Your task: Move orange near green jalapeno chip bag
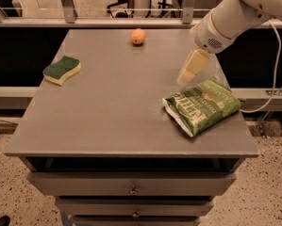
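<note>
Camera view: gripper [184, 77] near green jalapeno chip bag [204, 106] — long axis diagonal.

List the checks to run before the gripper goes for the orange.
1. Locate orange: ok, alone near the far edge of the table.
2. Locate green jalapeno chip bag: ok, lying at near right.
3. Is gripper at orange: not ok, it hangs just beyond the bag.
4. Path from gripper to orange: ok, nothing lies between.
5. Is sponge off that path: ok, far left.
</note>
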Controlling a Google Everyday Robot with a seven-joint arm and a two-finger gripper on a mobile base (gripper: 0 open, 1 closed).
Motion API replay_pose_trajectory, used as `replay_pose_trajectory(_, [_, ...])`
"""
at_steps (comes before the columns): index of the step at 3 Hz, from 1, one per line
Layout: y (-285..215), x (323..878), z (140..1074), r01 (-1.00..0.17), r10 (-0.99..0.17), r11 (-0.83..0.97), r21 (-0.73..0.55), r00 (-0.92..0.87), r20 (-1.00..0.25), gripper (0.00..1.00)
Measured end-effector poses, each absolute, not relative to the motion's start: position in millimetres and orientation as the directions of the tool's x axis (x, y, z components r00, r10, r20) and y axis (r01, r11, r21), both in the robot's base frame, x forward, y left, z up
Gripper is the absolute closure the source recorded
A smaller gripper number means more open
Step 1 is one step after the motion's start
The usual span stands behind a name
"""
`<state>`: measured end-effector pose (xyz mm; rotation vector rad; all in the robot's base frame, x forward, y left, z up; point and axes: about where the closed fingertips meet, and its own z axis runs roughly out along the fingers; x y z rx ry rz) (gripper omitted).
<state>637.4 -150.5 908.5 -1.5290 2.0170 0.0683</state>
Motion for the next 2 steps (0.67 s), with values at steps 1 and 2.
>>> replay_pose_trajectory(1, [-147, 642, 906, -0.887, -0.844, 0.346, -0.306, -0.152, -0.515, 0.00])
replay_pose_trajectory(2, [-138, 669, 901, -0.867, -0.795, 0.397, -0.302, -0.160, -0.585, 0.00])
